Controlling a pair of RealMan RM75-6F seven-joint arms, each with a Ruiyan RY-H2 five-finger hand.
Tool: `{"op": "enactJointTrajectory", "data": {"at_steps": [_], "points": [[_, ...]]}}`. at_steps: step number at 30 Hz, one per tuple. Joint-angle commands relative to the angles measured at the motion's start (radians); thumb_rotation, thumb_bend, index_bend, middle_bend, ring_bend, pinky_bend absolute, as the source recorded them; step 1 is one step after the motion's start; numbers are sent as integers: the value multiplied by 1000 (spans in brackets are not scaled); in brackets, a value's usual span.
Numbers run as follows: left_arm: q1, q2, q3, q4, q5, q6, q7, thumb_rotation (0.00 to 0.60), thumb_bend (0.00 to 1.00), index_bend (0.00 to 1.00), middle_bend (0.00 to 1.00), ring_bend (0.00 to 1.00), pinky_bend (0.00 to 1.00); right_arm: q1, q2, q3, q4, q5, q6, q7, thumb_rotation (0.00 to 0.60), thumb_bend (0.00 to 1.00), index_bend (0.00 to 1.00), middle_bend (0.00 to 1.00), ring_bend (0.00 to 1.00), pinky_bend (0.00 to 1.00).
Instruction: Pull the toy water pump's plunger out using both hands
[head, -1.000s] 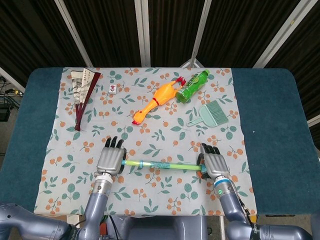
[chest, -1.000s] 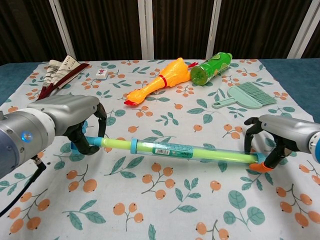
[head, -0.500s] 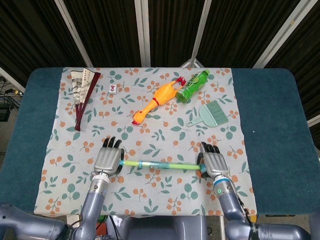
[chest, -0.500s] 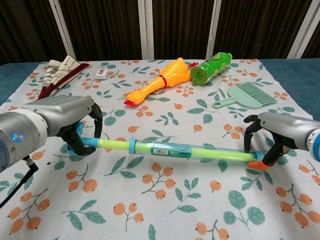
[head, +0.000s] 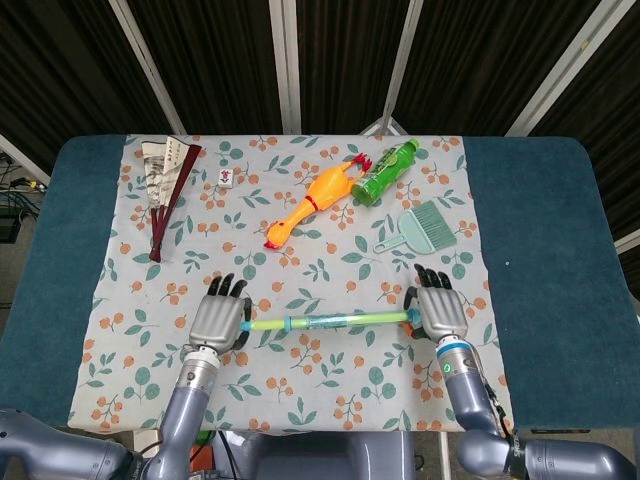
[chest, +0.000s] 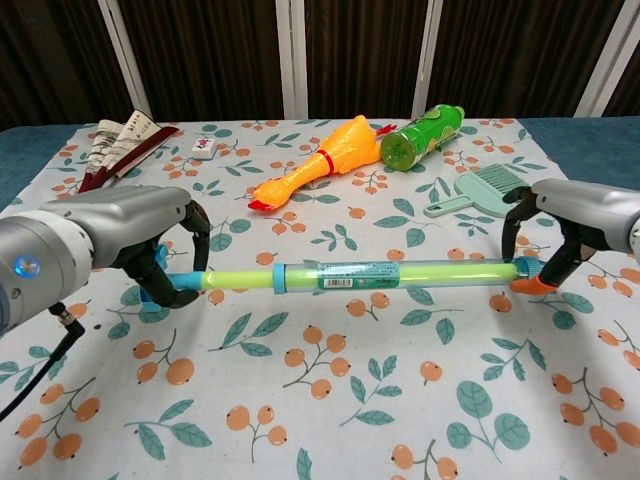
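Note:
The toy water pump (head: 330, 321) (chest: 385, 274) is a clear green tube with blue rings, held level just above the flowered cloth. My left hand (head: 220, 320) (chest: 130, 240) grips the blue plunger handle (chest: 160, 285) at its left end. A yellow-green plunger rod (chest: 240, 280) shows between that hand and the tube's blue collar. My right hand (head: 438, 313) (chest: 575, 225) grips the right end by the orange nozzle (chest: 528, 284).
At the back of the cloth lie a rubber chicken (head: 312, 201), a green bottle (head: 384, 171), a small teal brush (head: 420, 230), a folded fan (head: 165, 190) and a small tile (head: 228, 178). The blue table (head: 545, 250) borders the cloth on both sides.
The right hand has lifted its end of the pump and carried it right and away, so the tube now lies level. More plunger rod shows at the left.

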Motion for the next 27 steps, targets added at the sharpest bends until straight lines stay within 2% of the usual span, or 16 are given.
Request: {"op": "enactJointTrajectory", "data": {"at_steps": [1,27], "points": [[3,10,-2,-4,-1,2,-3,600,491,649,123,0,23,-1,9,3,3,6,-2,5,600,372,647,42,0,0],[35,159,11,-4,-11,-37,-57,600,490,650,123,0,23,-25,115,9,56,34,-33,60,600,376,648,43,0,0]]}}
